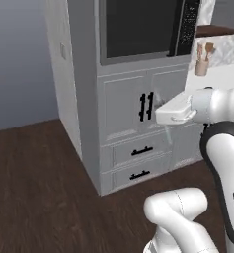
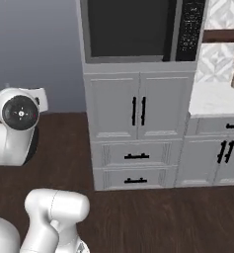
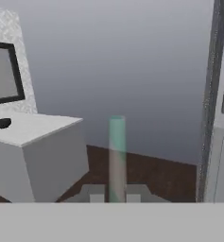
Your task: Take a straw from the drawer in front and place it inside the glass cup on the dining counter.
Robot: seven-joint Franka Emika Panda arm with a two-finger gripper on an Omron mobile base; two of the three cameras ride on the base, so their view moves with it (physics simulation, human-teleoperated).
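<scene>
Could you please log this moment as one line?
gripper: shut on thin pale greenish straw | grey drawers: closed | phase: carrying

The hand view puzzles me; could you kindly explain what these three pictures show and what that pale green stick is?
All three are rendered pictures of a simulated kitchen. The machine is a white robot arm on a base that can drive. Two cameras ride on that base, behind the arm. One looks past it from the left and one from the right, and both face a tall grey cabinet with black handles and shut drawers. The third camera sits on the hand and looks along the claw, whose two small tips rise at the bottom of that view. The pale green stick is a straw, standing upright and pinched between those tips, so the claw is shut on it. Behind it you see a dark wooden floor and a white counter block.
</scene>
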